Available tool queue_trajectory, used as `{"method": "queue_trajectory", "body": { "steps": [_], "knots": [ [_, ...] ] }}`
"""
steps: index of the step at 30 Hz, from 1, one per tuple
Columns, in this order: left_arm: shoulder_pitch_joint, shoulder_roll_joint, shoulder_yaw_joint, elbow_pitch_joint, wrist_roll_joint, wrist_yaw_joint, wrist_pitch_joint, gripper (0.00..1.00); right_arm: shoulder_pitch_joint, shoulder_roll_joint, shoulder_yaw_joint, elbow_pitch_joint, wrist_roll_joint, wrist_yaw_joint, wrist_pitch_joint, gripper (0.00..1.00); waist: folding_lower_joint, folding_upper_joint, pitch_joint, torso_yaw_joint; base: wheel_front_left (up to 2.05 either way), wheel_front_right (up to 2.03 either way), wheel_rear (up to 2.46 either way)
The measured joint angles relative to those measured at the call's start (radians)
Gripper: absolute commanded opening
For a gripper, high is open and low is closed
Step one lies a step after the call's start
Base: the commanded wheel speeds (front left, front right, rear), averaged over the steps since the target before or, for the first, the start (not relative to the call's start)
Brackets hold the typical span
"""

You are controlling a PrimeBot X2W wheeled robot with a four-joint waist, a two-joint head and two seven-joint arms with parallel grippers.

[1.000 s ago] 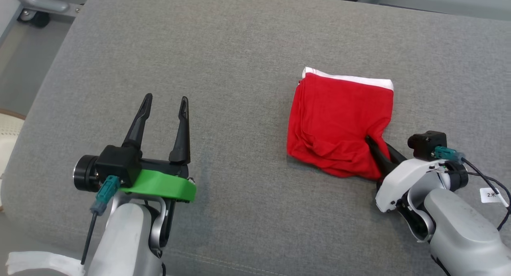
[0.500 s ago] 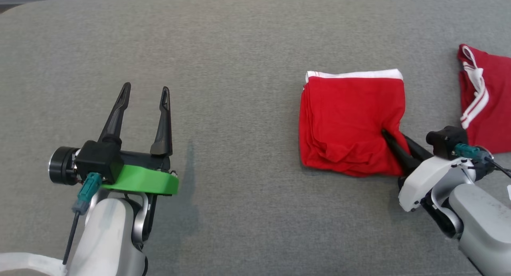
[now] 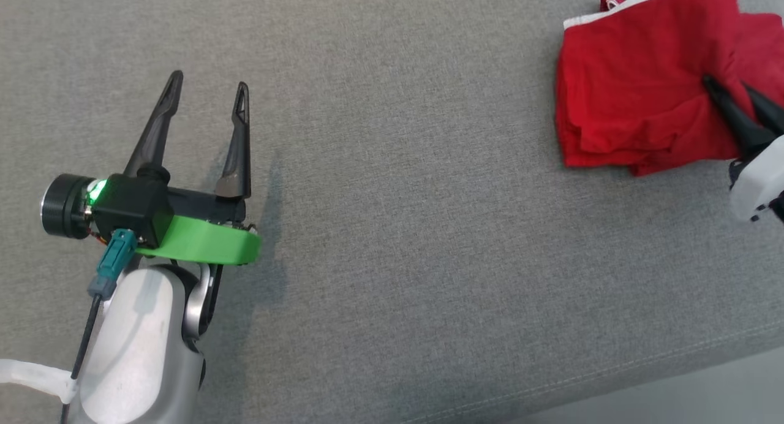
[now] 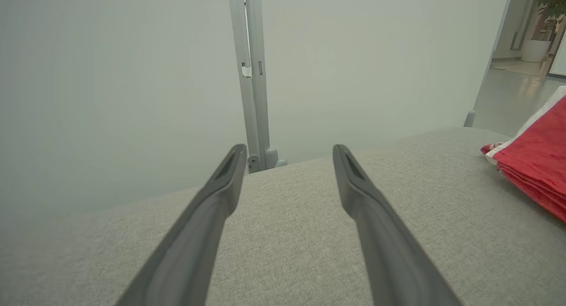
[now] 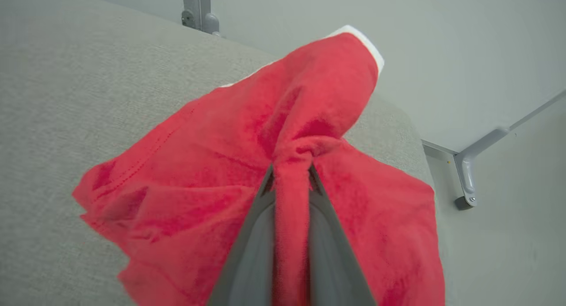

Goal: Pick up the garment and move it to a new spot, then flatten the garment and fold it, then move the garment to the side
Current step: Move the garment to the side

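My head camera has swung round over the last second, so part of the shift in that view is the camera's doing, but the cloth has moved too. What has really changed is the place and the shape of the red garment (image 3: 625, 105), now over a second red one. A second ago it lay as a flat square with its white band straight along the far side. Now the band runs at a slant and the right-hand part is bunched and raised.

The right tool (image 3: 726, 82) is pressed together on a ridge of that cloth, with red fabric squeezed between its two fingers in the right wrist view. The grip looks the same as before. The garment sits toward the right end of the grey cushion (image 3: 398, 197), its left part resting on the cushion. What I take to be the cushion's far right corner lies just beyond it.

The left tool (image 3: 209, 81) hangs spread and empty over the left part of the cushion, well apart from the garment.

I judge the folding done and the last step under way: carrying the garment to the side. With only one pinch, the layers may slip apart.
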Motion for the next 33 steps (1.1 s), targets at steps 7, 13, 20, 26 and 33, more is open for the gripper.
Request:
{"method": "queue_trajectory", "body": {
  "steps": [7, 13, 20, 26, 33],
  "knots": [
    [-0.032, 0.012, -0.016, -0.016, 0.011, -0.003, 0.018, 1.0, -0.057, -0.044, -0.012, 0.081, 0.057, 0.0, 0.0, 0.0, 0.0, 0.0, 0.092, -0.038, 0.0, 0.0, 0.0],
    [-0.038, 0.022, -0.02, -0.017, 0.013, -0.002, 0.022, 1.0, -0.082, 0.006, -0.026, 0.216, 0.102, 0.0, -0.022, 1.0, 0.0, 0.0001, 0.142, -0.041, 0.0, 0.0, 0.0],
    [-0.026, 0.026, -0.018, -0.007, 0.007, 0.009, 0.021, 1.0, -0.088, 0.06, -0.068, 0.299, 0.145, 0.0, -0.097, 1.0, 0.0, 0.0, 0.125, -0.033, 0.0, 0.0, 0.0],
    [0.027, 0.028, 0.005, 0.01, -0.023, 0.031, 0.016, 1.0, -0.039, 0.149, -0.172, 0.177, 0.158, 0.0, -0.127, 1.0, 0.0, 0.0, 0.064, -0.042, 0.0, 0.0, 0.0],
    [0.065, 0.022, 0.014, 0.019, -0.042, 0.045, 0.011, 1.0, 0.053, 0.242, -0.294, 0.007, 0.057, 0.0, -0.128, 1.0, 0.0, 0.0, 0.002, -0.041, 0.0, 0.0, 0.0]
  ]
}}
